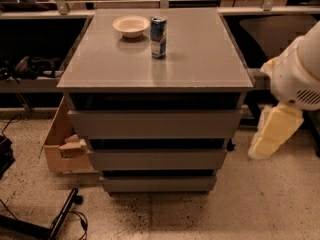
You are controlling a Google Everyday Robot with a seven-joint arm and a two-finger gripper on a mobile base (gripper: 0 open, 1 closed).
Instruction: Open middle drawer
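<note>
The grey cabinet [155,59] has three drawer fronts stacked below its top. The middle drawer [157,159] is a flat, handleless grey front of medium height and it is pushed in, with a dark gap above it. The taller top drawer [155,124] and the short bottom drawer [159,184] are pushed in too. My arm [296,74], white with a cream lower segment [274,131], hangs at the right of the cabinet, apart from the drawers. The gripper itself is in view.
A white bowl [131,25] and a blue can [158,29] stand on the cabinet top. An open cardboard box [62,146] sits on the floor at the cabinet's left. Cables and a black bar [62,216] lie on the floor at the lower left. Dark shelving runs behind.
</note>
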